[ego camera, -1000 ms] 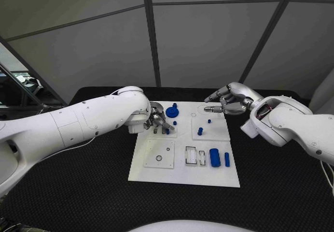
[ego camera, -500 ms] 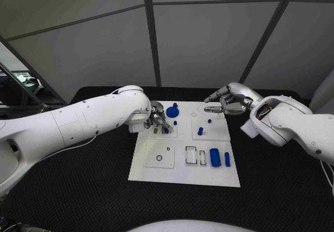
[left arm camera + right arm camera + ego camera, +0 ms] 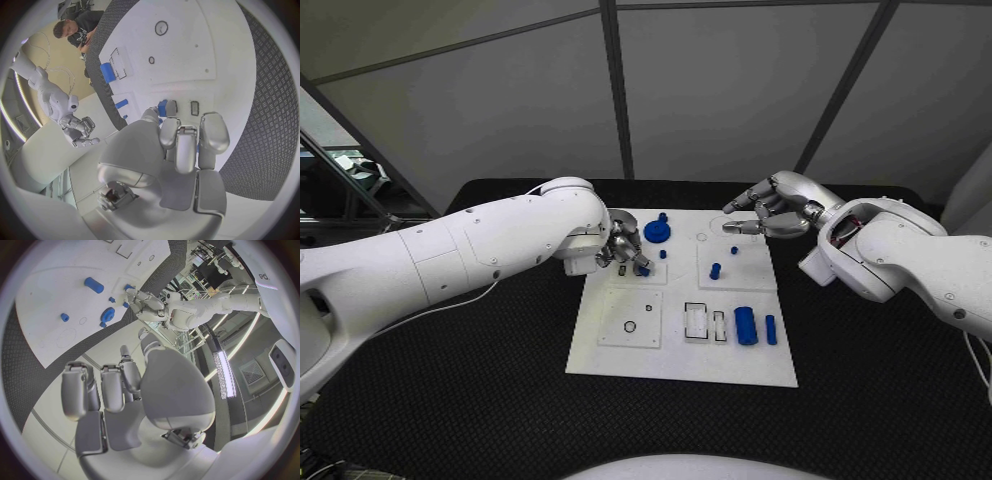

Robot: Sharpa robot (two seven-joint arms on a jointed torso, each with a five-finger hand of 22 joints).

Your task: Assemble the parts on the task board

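Black textured bench (image 3: 473, 400) carries the white rectangular task board (image 3: 682, 365) at centre. A small blue part (image 3: 643, 268) is pinched by the left hand (image 3: 620, 252) at the board's ten o'clock. The right hand (image 3: 764, 212) hovers at one o'clock, fingers curled, nothing held. Two blue cylinders (image 3: 754, 328) lie loose; much seems left.

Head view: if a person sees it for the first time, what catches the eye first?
First, the white task board in the middle of the black table, with blue parts on it, such as the round blue part near its far edge. Next, the left robot hand pinches a small blue piece over the board's far left area, while the right robot hand hovers at the far right corner.
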